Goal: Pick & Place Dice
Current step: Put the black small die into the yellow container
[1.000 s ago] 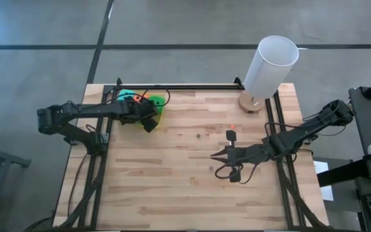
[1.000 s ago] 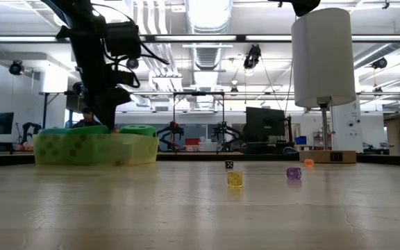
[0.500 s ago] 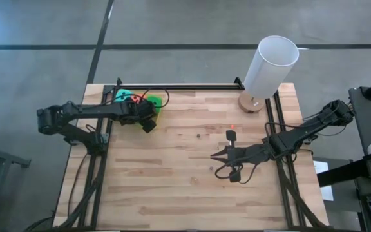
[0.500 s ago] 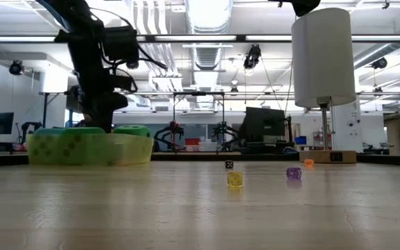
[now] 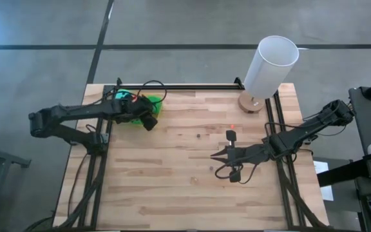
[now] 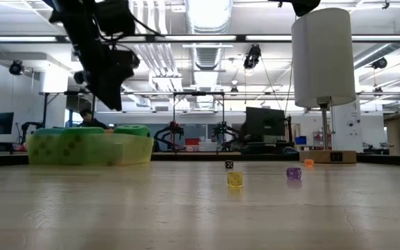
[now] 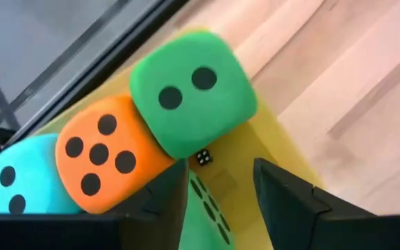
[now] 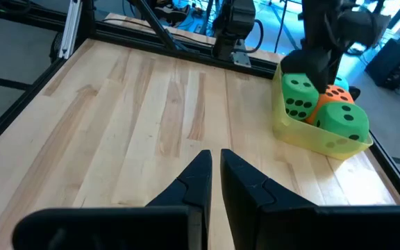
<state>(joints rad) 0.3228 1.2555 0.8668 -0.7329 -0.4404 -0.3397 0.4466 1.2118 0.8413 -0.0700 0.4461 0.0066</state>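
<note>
While the right arm waits high over the middle of the table, its right gripper (image 5: 215, 156) pressed nearly together and holding nothing, the work is all at the far left corner. That is where the translucent yellow tray (image 6: 139, 149) sits on the butcher-block table (image 5: 185, 187), and the soft dice are gathered inside it, which looks to be the place they are meant to end up.

From the left wrist camera I can count a bright green die (image 7: 189, 94) showing two pips, an orange-red die (image 7: 103, 154) pressed against it, a teal die (image 7: 12, 186) beside that, and a second green die (image 7: 207, 208) lying right under the fingers. A tiny black die (image 7: 203, 157) rests on the tray floor between them.

The left gripper (image 7: 221, 198) hangs just above the tray, its fingers partly spread with that second green die in the gap below. Whether the pads are touching it I cannot tell; it looks lifted clear, judging from the level view.

A few tiny dice (image 6: 235, 179) lie loose mid-table, near the white lamp (image 5: 269, 67).
</note>
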